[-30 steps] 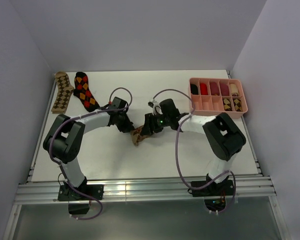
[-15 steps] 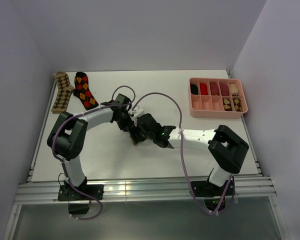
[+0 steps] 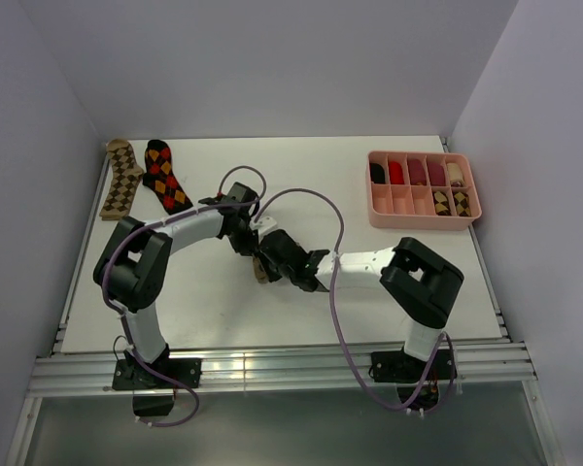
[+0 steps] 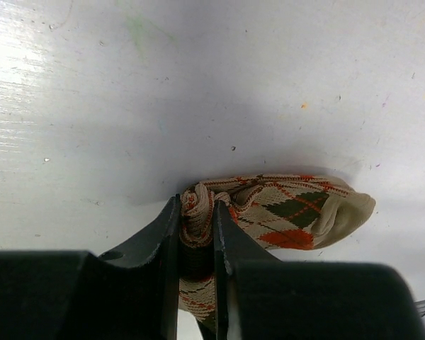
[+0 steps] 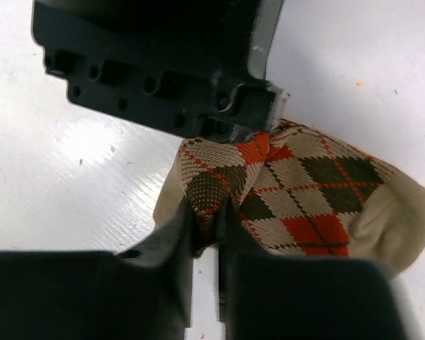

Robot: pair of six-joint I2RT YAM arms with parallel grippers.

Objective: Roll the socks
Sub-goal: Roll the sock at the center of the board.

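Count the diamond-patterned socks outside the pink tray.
3. A tan sock and a black-red sock lie flat at the table's far-left corner; a beige-orange sock sits mid-table, pinched by the left gripper and right gripper. Others may be hidden.

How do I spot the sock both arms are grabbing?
Look at the middle of the white table. There the left tool and right tool both pinch a bunched beige sock with brown and orange diamonds. The tan sock and black sock lie flat in the far left corner.

Beige sock (image 3: 261, 273) mostly hidden overhead
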